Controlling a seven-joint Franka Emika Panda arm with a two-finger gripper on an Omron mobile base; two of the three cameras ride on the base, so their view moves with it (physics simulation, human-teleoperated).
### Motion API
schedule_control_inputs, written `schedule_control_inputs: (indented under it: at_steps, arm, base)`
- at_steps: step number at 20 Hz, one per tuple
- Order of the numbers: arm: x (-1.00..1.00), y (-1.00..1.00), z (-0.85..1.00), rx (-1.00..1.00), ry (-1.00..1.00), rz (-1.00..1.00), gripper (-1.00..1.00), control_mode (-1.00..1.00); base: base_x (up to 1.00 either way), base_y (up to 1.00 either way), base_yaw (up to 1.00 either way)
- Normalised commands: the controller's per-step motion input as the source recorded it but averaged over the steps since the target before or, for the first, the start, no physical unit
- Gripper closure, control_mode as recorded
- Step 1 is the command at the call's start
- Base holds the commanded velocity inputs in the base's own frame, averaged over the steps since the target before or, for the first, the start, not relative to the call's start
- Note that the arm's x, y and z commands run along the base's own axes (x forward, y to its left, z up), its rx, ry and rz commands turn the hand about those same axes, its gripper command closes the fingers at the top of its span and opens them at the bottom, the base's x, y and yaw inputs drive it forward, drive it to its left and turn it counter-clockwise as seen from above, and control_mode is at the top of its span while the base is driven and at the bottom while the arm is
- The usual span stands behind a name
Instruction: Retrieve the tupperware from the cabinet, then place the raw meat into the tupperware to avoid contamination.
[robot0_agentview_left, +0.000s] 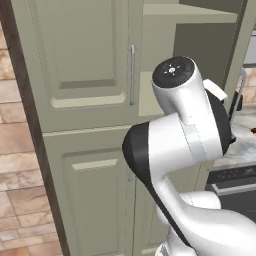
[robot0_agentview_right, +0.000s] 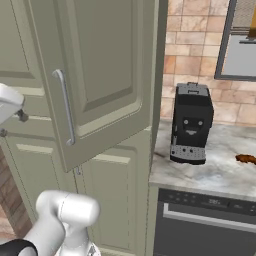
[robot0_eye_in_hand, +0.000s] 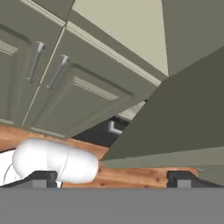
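Observation:
The sage-green cabinet (robot0_agentview_left: 85, 65) has its upper right door (robot0_agentview_right: 110, 60) swung open, baring a pale shelf (robot0_agentview_left: 150, 95) with nothing showing on it. The tupperware is out of view. On the marble counter, right of the coffee machine, lies the raw meat (robot0_agentview_right: 246, 159), a small reddish-brown lump. In the hand view my gripper (robot0_eye_in_hand: 111, 181) is open, its dark fingertips (robot0_eye_in_hand: 41, 179) far apart with nothing between them. It hangs in front of the cabinet and looks down along the lower doors (robot0_eye_in_hand: 87, 100) and the underside of the open door. My arm's white elbow (robot0_agentview_left: 185, 125) hides part of the open compartment.
A black coffee machine (robot0_agentview_right: 191, 123) stands on the counter (robot0_agentview_right: 220, 177) next to the cabinet. Below the counter is a dark dishwasher front (robot0_agentview_right: 205, 225). The open door juts out towards the base. Brick-tiled wall flanks the cabinet on the left (robot0_agentview_left: 15, 150).

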Motion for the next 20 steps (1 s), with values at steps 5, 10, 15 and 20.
schedule_control_inputs:
  at_steps: [5, 10, 15, 20]
  arm:
    - [0.7, -0.27, -0.25, -0.09, 0.02, 0.15, -1.0, -1.0]
    - [0.08, -0.37, 0.0, -0.07, 0.14, 0.03, -1.0, -1.0]
    - [0.0, -0.34, -0.05, -0.07, 0.21, 0.0, -1.0, -1.0]
    - [-0.11, -0.4, -0.13, -0.06, 0.16, -0.01, -1.0, -1.0]
  base:
    - [0.0, 0.0, 0.0]
    - [0.0, 0.0, 0.0]
    - [0.0, 0.0, 0.0]
    - [0.0, 0.0, 0.0]
